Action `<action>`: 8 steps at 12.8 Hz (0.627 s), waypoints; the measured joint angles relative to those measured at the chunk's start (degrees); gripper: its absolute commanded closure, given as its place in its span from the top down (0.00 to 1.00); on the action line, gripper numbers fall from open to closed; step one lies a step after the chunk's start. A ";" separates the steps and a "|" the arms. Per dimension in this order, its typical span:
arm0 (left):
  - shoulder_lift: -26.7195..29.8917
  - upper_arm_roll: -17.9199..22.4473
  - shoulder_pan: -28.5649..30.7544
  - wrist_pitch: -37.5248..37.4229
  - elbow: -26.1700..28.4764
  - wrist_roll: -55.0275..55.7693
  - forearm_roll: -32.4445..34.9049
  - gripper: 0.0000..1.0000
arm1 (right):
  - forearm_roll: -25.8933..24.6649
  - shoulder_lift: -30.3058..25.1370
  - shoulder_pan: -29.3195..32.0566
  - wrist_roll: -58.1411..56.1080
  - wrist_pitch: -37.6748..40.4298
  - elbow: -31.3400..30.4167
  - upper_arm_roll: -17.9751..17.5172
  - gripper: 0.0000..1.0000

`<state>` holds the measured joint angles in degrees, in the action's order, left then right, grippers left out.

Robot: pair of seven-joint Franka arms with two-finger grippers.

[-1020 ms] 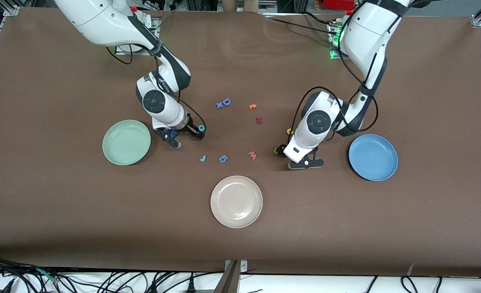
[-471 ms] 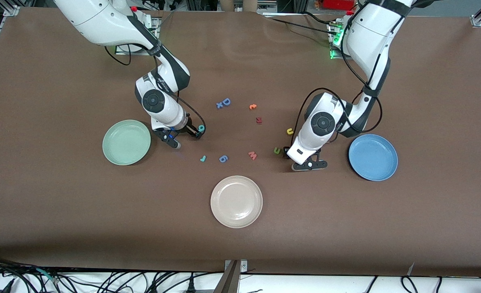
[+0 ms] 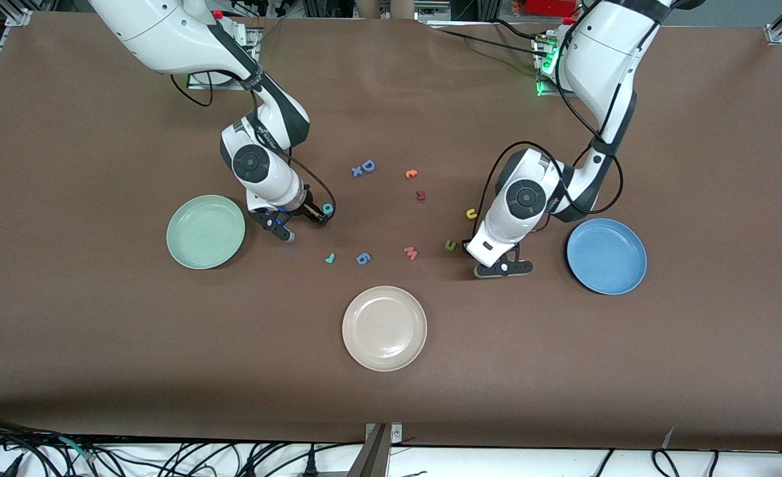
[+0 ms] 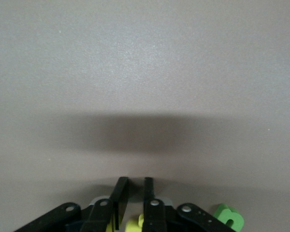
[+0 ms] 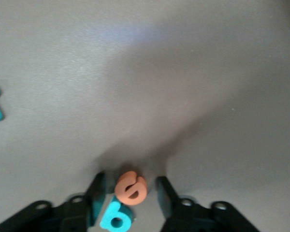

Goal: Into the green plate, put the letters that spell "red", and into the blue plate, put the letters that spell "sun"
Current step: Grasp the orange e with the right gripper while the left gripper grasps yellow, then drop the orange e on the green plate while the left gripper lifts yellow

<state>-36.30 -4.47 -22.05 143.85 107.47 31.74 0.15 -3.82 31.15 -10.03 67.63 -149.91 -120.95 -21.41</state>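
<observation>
My right gripper is low on the table beside the green plate, open. The orange e lies between its fingers, clear of both. The teal d lies against one finger and shows at the fingertips. The teal r lies nearer the camera. My left gripper is down beside the blue plate, shut on the yellow s; the hand hides both from the front. The olive n and yellow u lie next to it.
A cream plate sits nearest the camera. A pink M and a blue 6 lie between the arms. A blue D, a small orange letter and a dark red letter lie closer to the robots' bases.
The left hand shifted slightly toward the blue plate, uncovering more of the n and u, and its jaws closed. The right jaws have narrowed around the e.
</observation>
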 measured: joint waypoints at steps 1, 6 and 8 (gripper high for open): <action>0.04 -0.01 0.02 0.00 0.05 -0.02 0.00 0.16 | 0.00 -0.07 -0.14 0.07 -0.01 0.08 0.01 0.20; 0.07 -0.02 0.13 -0.02 0.08 -0.02 0.00 0.17 | -0.06 -0.40 -0.20 0.09 0.36 0.08 0.03 0.20; 0.07 -0.04 0.14 -0.02 0.08 0.00 0.00 0.18 | -0.48 -0.84 -0.20 0.00 4.14 0.89 0.28 0.20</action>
<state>-36.24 -4.51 -21.91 143.84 107.54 31.73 0.15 -4.31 30.31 -10.23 67.62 -145.78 -120.06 -21.14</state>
